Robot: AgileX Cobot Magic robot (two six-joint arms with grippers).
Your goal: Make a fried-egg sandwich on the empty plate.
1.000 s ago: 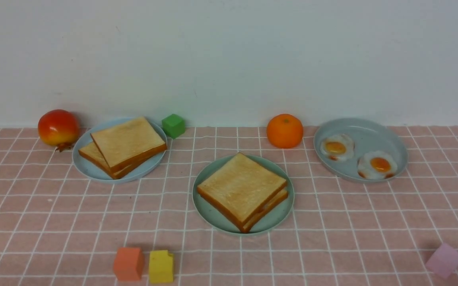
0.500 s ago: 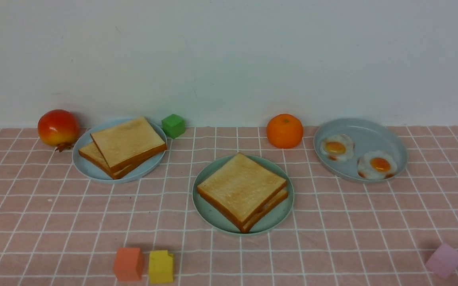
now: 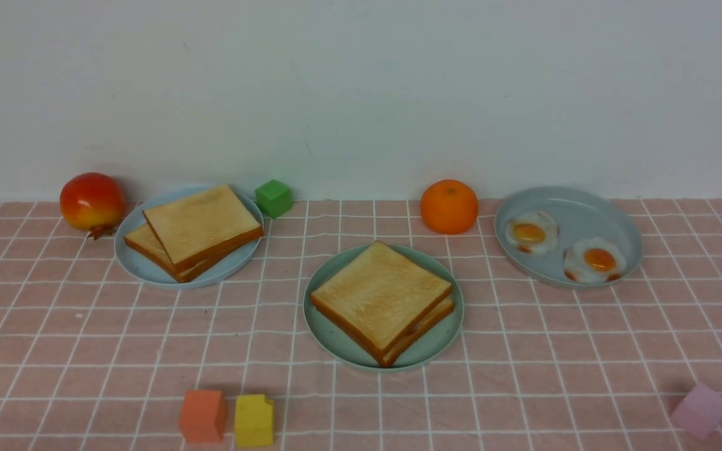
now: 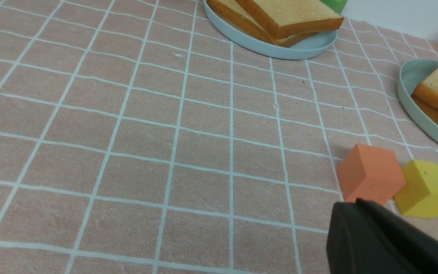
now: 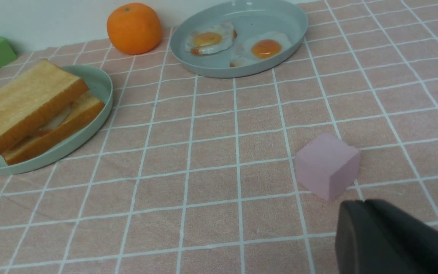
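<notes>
The fried-egg sandwich [image 3: 381, 299] lies on the mint-green plate [image 3: 329, 335] at the table's middle: two toast slices with white egg showing between them [image 5: 57, 118]. The plate's rim shows in both wrist views [image 5: 101, 85] [image 4: 407, 89]. Neither arm appears in the front view. My left gripper [image 4: 357, 201] is shut with nothing in it, low over the cloth near the orange cube [image 4: 371, 173]. My right gripper [image 5: 361, 203] is shut and empty beside the pink cube [image 5: 327, 163].
A pale blue plate [image 3: 148, 269] with stacked plain toast [image 3: 198, 228] sits back left, beside a pomegranate [image 3: 91, 202] and green cube [image 3: 273, 198]. A grey-blue dish [image 3: 577, 207] holds two fried eggs [image 3: 593, 260] back right, next to an orange [image 3: 449, 206]. A yellow cube [image 3: 254, 419] stands near the front edge.
</notes>
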